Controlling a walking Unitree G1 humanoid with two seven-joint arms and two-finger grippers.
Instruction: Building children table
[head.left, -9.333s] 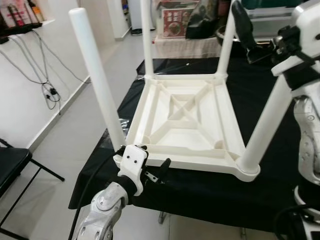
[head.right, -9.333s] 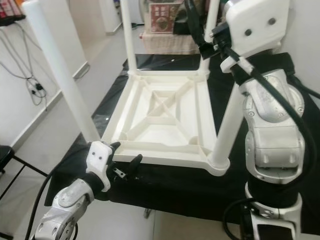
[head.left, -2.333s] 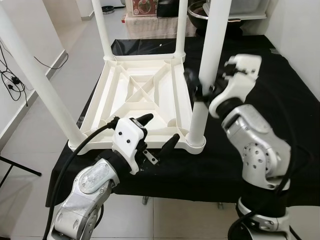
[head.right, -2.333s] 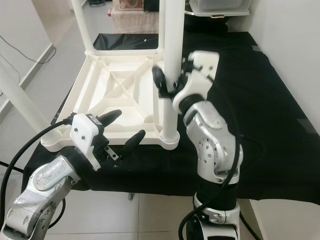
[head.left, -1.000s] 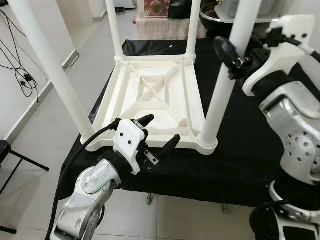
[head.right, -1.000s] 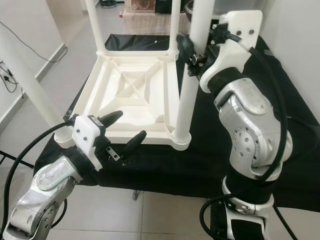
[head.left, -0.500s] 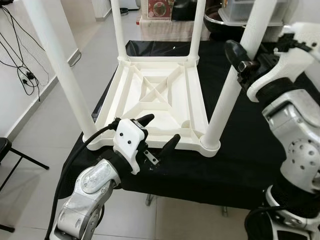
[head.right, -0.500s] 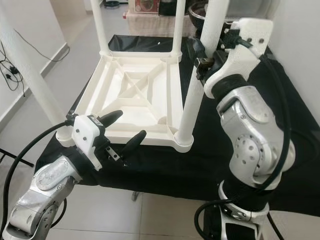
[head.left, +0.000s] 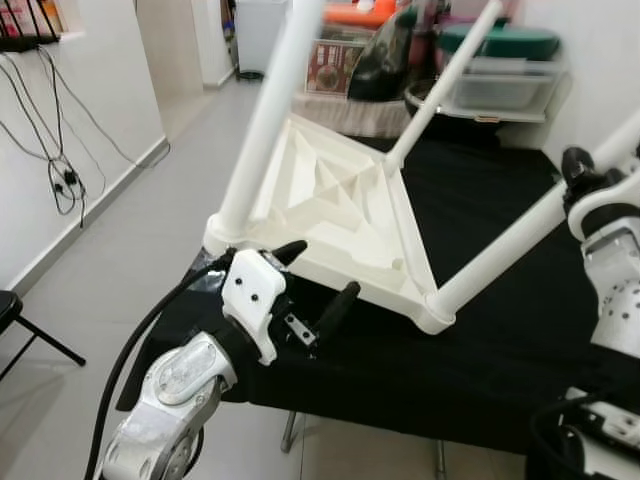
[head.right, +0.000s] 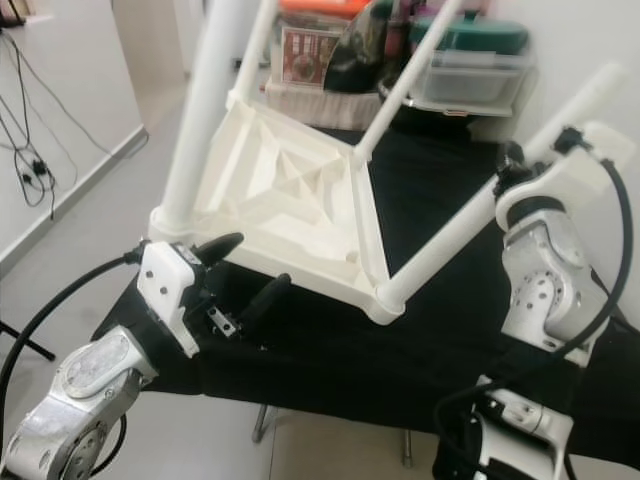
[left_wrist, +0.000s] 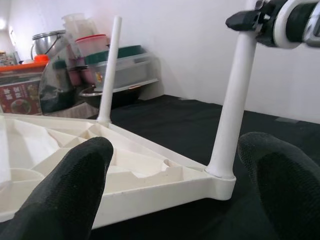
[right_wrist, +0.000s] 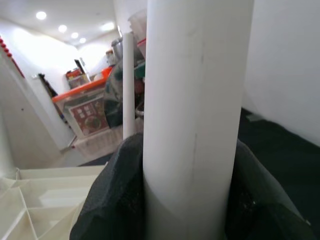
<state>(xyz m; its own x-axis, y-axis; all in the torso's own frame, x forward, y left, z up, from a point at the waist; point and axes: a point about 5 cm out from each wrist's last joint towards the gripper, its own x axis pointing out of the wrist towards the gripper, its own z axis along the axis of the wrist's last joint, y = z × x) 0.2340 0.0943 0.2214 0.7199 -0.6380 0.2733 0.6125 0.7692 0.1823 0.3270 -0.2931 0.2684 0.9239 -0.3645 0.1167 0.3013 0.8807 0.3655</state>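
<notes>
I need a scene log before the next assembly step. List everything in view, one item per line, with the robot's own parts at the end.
children table: one, white, upside down and tilted on the black tabletop, legs pointing up.
table legs: four, white; near right leg slants toward the robot's right, near left leg rises at front left.
black cloth: one, covers the work table.
storage bin: one, clear with green lid, at the back.
orange-lidded box: one, back centre.
cables: dark, hanging on the left wall.
left gripper: black fingers open, by the tabletop's near edge.
right gripper: black fingers shut around the near right leg.
</notes>
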